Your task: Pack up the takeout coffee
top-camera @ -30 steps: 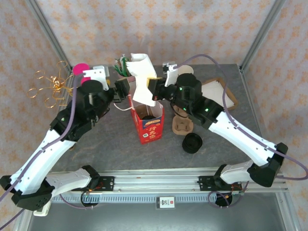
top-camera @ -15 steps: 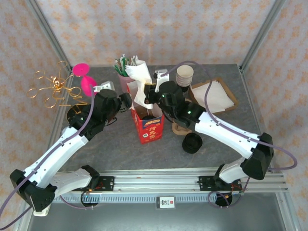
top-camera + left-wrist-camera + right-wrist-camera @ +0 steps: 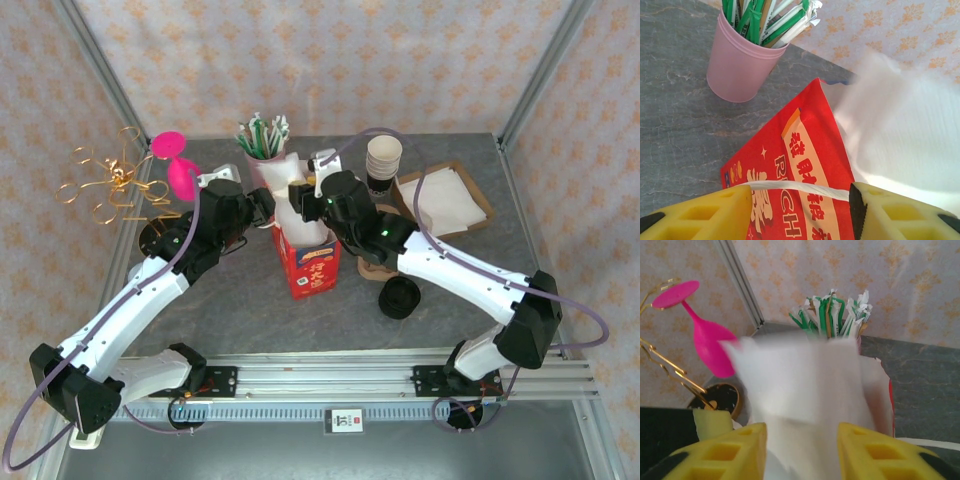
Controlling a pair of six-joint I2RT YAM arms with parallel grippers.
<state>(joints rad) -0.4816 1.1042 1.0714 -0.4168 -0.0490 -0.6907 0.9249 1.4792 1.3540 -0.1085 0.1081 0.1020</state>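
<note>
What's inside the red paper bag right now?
A white folded paper sheet sticks up out of the red paper bag. Anything lying beneath it in the bag is covered.

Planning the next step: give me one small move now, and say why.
Probably lift the right gripper straight up and clear: its jaws stand apart around the white paper, which sits down in the red bag, so the paper should stay in.
</note>
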